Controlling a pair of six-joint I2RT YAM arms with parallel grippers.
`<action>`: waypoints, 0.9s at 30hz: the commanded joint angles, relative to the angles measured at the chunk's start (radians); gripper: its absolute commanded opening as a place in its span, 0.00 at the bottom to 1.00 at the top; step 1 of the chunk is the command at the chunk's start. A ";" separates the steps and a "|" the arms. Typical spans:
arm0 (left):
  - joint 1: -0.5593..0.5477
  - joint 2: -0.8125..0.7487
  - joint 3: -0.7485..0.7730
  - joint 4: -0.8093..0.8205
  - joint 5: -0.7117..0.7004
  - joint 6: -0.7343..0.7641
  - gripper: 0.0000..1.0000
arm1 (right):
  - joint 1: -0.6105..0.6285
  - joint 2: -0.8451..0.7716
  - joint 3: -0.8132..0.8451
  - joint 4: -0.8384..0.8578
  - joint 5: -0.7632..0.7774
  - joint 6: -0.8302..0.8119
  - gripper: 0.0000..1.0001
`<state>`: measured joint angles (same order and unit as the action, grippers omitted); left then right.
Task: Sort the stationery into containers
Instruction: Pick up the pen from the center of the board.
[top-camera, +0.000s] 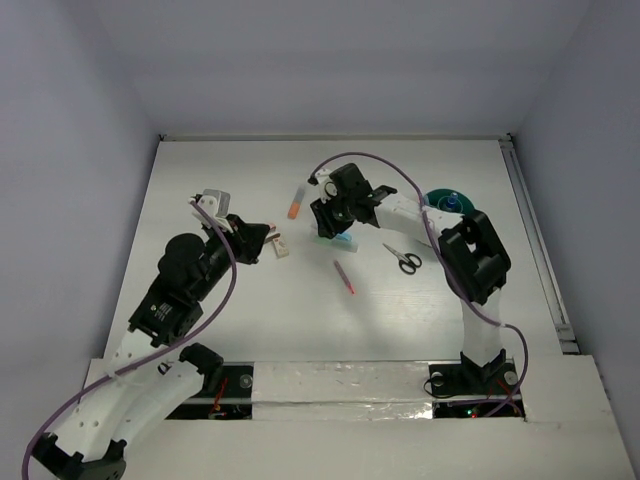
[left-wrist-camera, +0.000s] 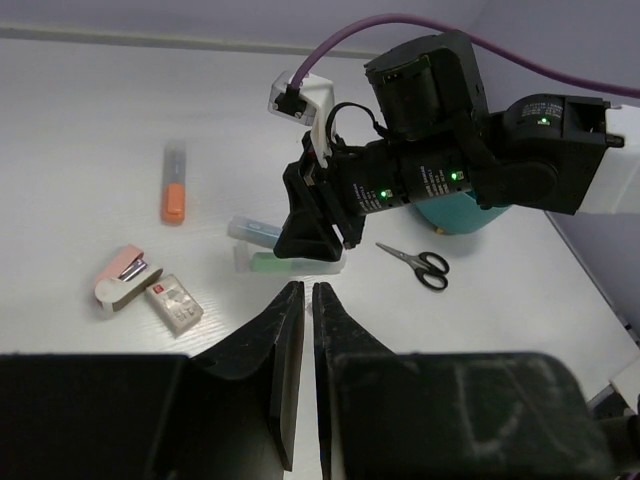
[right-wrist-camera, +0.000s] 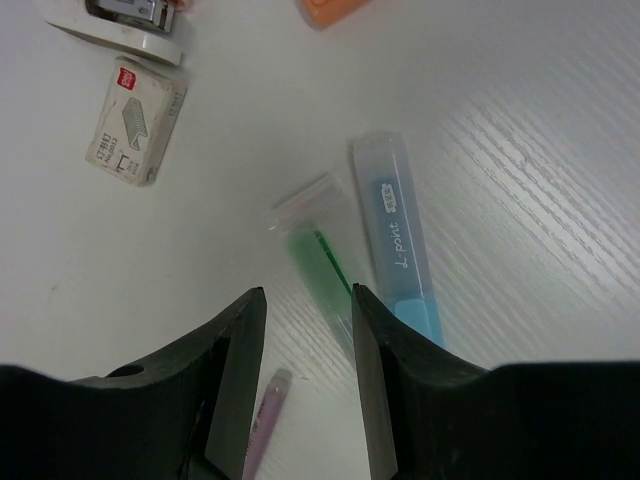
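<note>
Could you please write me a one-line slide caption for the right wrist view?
Right tool open over the green highlighter, blue highlighter alongside, staple box and stapler beyond.

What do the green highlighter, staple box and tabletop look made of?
Green highlighter: translucent plastic, glossy, with a clear cap and a tinted see-through barrel. Staple box: probably cardboard, matte, printed face. Tabletop: white, matte, faint wood grain; laminate or painted wood, can't tell.

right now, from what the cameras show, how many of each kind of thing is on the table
highlighters: 2 (green highlighter, blue highlighter)
orange marker: 1
pink pen: 1
scissors: 1
stapler: 1
staple box: 1
teal cup: 1
total: 8
</note>
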<state>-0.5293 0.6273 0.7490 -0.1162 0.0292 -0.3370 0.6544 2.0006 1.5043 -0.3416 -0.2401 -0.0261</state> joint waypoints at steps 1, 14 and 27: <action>0.008 0.002 0.010 0.010 -0.014 0.047 0.06 | 0.004 0.032 0.069 -0.074 -0.027 -0.054 0.46; 0.135 -0.020 -0.017 0.041 0.115 0.055 0.07 | 0.022 0.075 0.080 -0.125 -0.016 -0.066 0.37; 0.167 -0.009 -0.023 0.050 0.153 0.052 0.07 | 0.031 0.069 0.062 -0.178 0.028 -0.075 0.46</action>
<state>-0.3714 0.6197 0.7322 -0.1162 0.1627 -0.2955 0.6758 2.0846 1.5578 -0.4950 -0.2344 -0.0853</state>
